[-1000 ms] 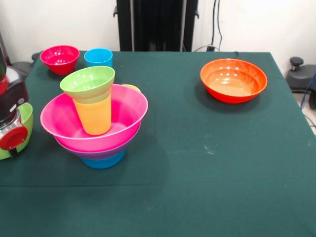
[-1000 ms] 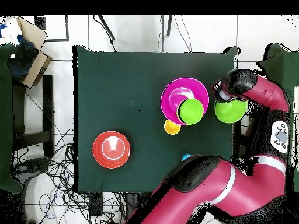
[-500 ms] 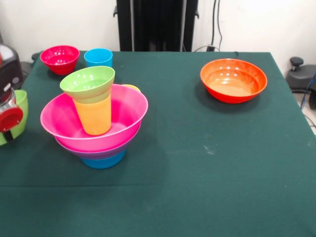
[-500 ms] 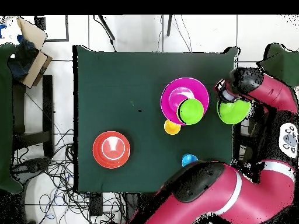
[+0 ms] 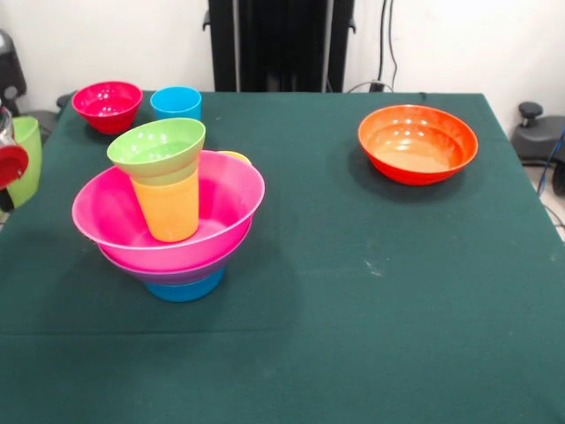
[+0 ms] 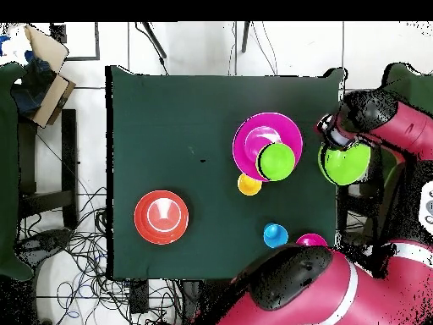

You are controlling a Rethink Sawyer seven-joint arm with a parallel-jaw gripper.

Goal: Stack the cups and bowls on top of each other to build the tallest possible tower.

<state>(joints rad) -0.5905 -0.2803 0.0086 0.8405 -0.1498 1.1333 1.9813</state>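
You are mid-carry with the big lime bowl (image 6: 344, 164). It hangs at the arm's end (image 6: 334, 133), just off the table's (image 5: 353, 265) edge beside the tower (image 5: 172, 216), and looks gripped by its rim, though you cannot tell how wide the pincer is.

The tower is the pink bowl (image 5: 221, 208) nested on purple and blue bowls, with the orange-yellow cup (image 5: 169, 208) standing inside it and the small green bowl (image 5: 157, 144) on that cup.

Well apart from the tower sits the orange bowl (image 5: 418, 143); behind the tower are the red bowl (image 5: 107, 105) and the blue cup (image 5: 176, 102).

Next, I judge, you need to bring the lime bowl over the tower and set it down gently; the green bowl's perch looks tippy.
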